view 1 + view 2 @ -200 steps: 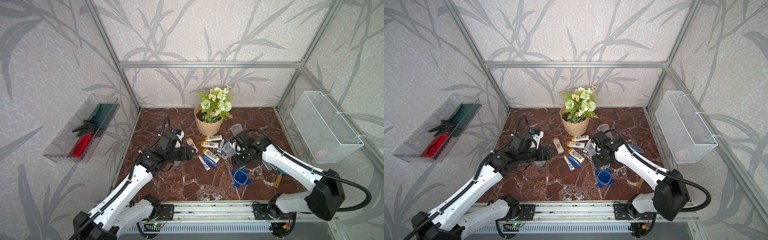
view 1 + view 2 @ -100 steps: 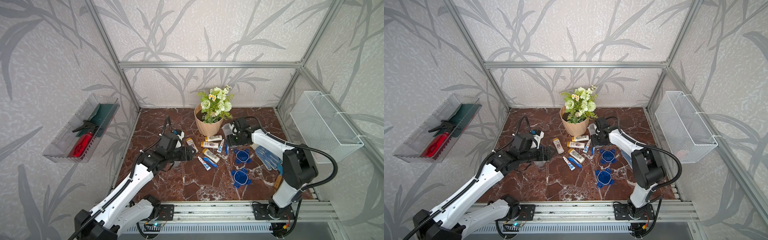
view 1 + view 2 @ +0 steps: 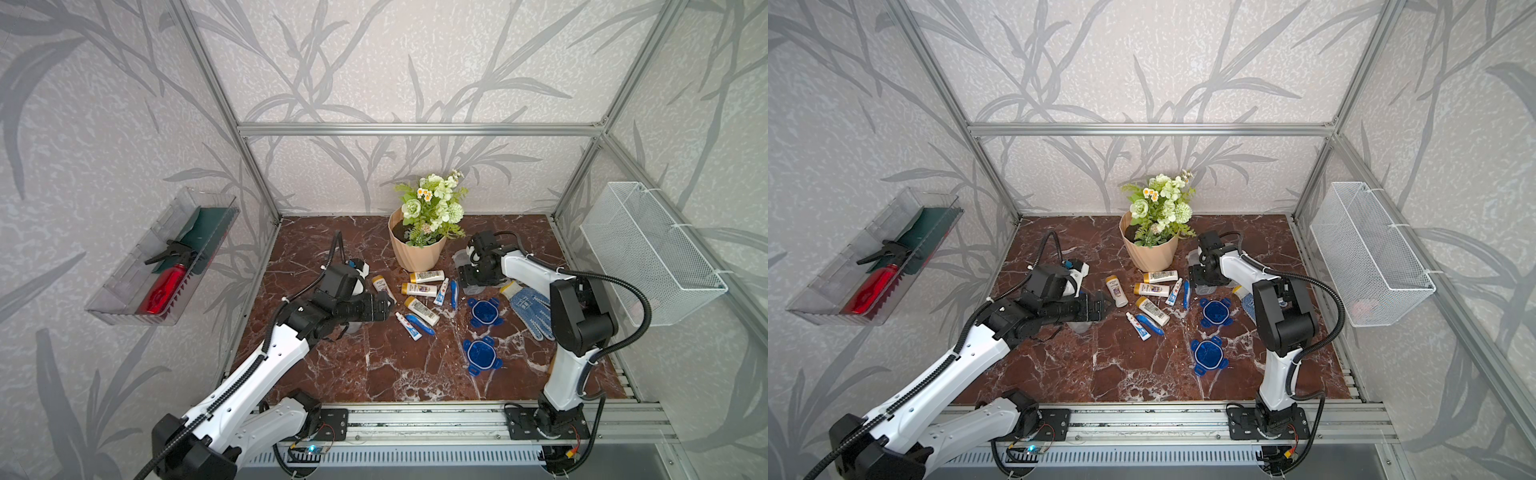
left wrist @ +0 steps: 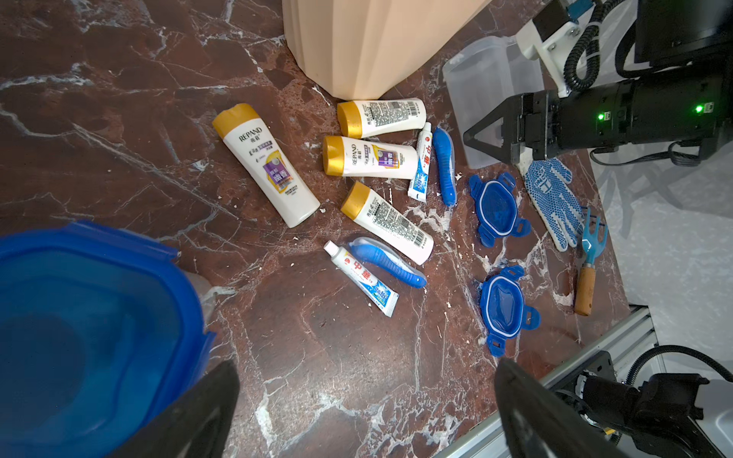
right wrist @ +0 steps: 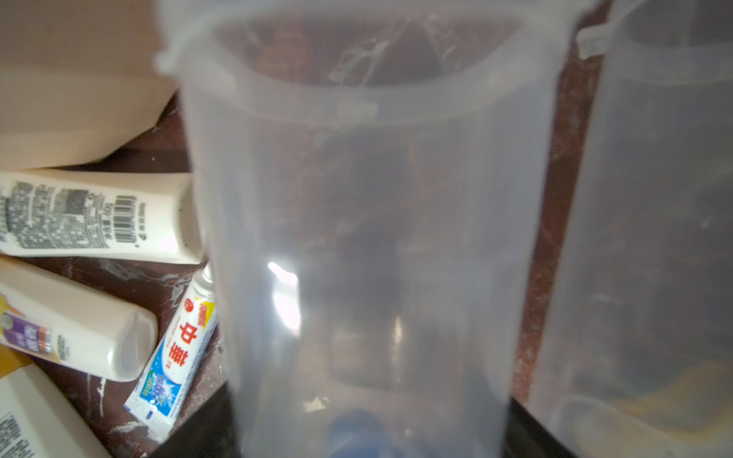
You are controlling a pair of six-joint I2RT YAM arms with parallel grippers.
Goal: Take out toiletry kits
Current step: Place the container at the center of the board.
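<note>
Two toiletry kits [image 3: 422,289] lie loose mid-table between the arms. Next one's presumably in the lidded jar [image 4: 79,337] just beside the left gripper [image 4: 363,363], which gapes wide and empty, so left's nearer. The right gripper [image 5: 365,420] straddles a clear jar [image 5: 369,198], grip unclear.

REPAND stands in grey capitals on the leftmost bottle [image 4: 265,164] in the left wrist view. Below it is a purple label whose Chinese characters are too small to read surely. The lower toothpaste tube [image 4: 363,277] bears the red characters 中華, and the upper toothpaste tube [image 4: 421,164] shows the same red print. That print is plainer in the right wrist view, on the upper toothpaste tube [image 5: 178,349]. The barcode bottle [image 5: 95,216] there carries a barcode, fine Chinese print and what looks like 60g. The slanted bottle [image 4: 390,224] also shows a barcode, with unreadable print.
</note>
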